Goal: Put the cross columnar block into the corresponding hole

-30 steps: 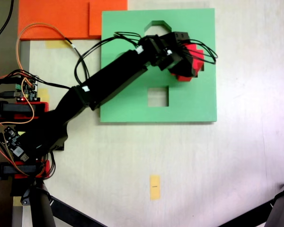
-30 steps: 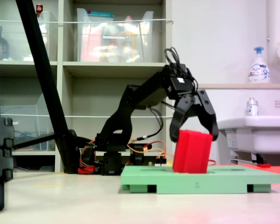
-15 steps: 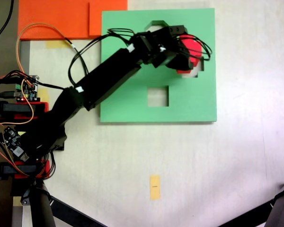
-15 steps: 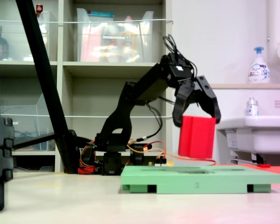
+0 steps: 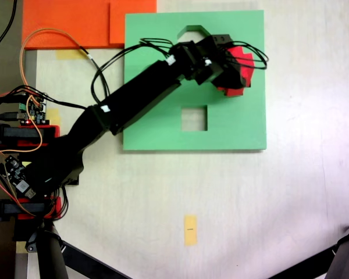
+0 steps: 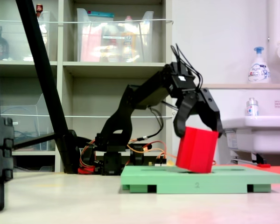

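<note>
The red cross columnar block (image 5: 239, 68) (image 6: 196, 150) is held in my black gripper (image 5: 231, 65) (image 6: 199, 131), which is shut on its upper part. In the second exterior view the block is tilted, and its lower edge touches the top of the green board (image 5: 232, 125) (image 6: 233, 178). It is over the board's right part in the first exterior view. The corresponding hole is hidden beneath the block and gripper. An octagonal cutout (image 5: 192, 30) and a square cutout (image 5: 193, 118) show open on the board.
Orange foam sheets (image 5: 75, 23) lie beside the board's upper left corner. The arm's base, circuit boards and wires (image 5: 23, 116) are on the first exterior view's left. A yellow tape strip (image 5: 190, 229) lies on the table, and black stand legs (image 5: 58, 256) cross the bottom corners.
Half a second ago the block hung upright above the board. It has since come down and tilted, its lower edge now on the board, slightly further right in both exterior views.
</note>
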`<act>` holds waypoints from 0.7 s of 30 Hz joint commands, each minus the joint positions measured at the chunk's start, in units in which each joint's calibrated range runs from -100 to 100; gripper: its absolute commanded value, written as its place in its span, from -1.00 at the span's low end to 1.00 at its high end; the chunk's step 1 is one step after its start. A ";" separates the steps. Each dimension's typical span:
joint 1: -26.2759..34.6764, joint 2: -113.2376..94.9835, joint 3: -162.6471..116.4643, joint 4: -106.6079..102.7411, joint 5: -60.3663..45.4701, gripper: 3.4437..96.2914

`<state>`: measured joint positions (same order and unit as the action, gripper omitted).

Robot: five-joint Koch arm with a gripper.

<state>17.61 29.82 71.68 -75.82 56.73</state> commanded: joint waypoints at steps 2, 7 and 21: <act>0.10 0.49 4.29 7.02 -0.24 -0.21; 0.34 2.16 4.29 8.85 -0.34 -0.21; 0.39 1.04 4.29 9.71 -2.78 -0.18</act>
<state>17.75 33.65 71.78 -69.75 54.87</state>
